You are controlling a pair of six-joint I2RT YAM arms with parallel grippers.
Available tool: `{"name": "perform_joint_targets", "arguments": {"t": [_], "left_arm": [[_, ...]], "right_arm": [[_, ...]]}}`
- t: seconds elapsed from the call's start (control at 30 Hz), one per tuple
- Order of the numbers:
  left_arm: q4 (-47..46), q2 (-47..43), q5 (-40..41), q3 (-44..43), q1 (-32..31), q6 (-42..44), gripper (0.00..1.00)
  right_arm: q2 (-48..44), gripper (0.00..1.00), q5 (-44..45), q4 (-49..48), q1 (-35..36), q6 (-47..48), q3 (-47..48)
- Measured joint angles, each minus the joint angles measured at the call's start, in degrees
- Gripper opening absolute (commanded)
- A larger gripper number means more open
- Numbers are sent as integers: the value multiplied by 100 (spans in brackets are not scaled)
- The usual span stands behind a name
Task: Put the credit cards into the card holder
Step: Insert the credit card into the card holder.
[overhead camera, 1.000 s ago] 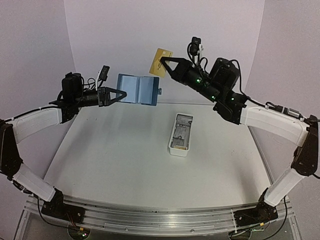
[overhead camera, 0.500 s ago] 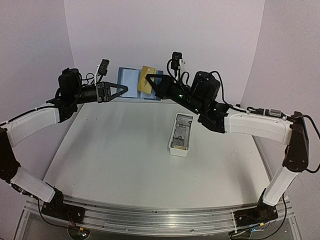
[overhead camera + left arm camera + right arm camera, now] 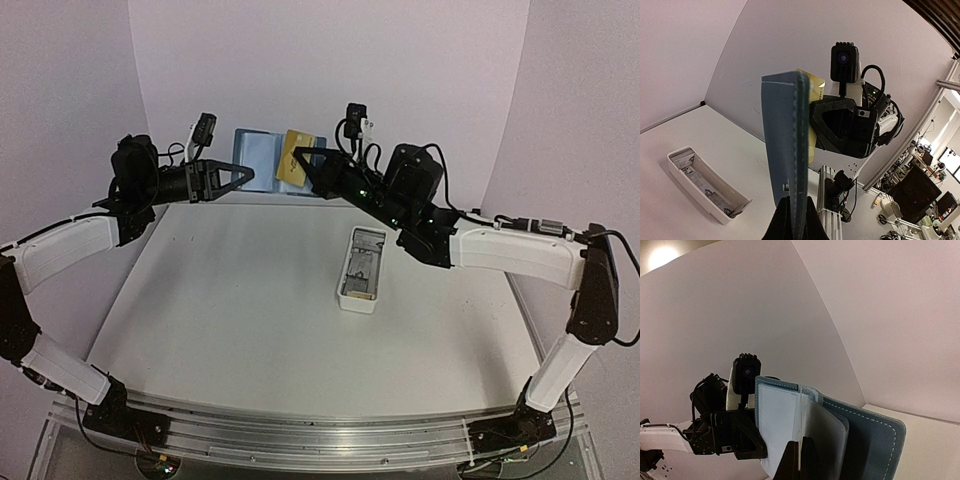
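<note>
- Right gripper (image 3: 302,173), clamped on the tan credit card (image 3: 297,150), had swung down and left.
- White tray (image 3: 361,270) lay below it, nearer.
- Left gripper (image 3: 248,177) pinched the card holder (image 3: 256,150) upright and open for insertion; the card possibly touched it, just beyond the tips.

The card holder (image 3: 262,152), a blue folding case, is hanging open and upright above the far edge of the table (image 3: 250,300). The left tool (image 3: 248,178) is pinching it near its lower edge, and its pale clear sleeves are fanning out. The tan credit card (image 3: 293,158) is standing upright in the right tool (image 3: 302,168), overlapping the holder's right half. Contact with the sleeves cannot be told.
</note>
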State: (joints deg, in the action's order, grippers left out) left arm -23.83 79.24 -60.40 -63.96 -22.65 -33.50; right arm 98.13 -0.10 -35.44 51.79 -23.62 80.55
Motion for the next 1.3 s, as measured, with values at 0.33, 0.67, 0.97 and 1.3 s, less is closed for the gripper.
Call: {"name": "perform_joint_targets", "arguments": {"t": [0.33,0.67,0.97,1.3], "left_arm": [[-369,0,-227,2,-2,-201,0],[-691,2,-407,2,-4,-260,0],[-929,90,-398,2,-120,-262,0],[-748,216,-531,-59,-142,74,0]], "right_arm": [[0,0,-645,-595,-66,-334,-57],[59,0,-1025,-1113,-164,-885,-260],[433,0,-1497,-1510,-175,-1285,-153],[553,0,-1816,-1458,-205,-1370,-44]]}}
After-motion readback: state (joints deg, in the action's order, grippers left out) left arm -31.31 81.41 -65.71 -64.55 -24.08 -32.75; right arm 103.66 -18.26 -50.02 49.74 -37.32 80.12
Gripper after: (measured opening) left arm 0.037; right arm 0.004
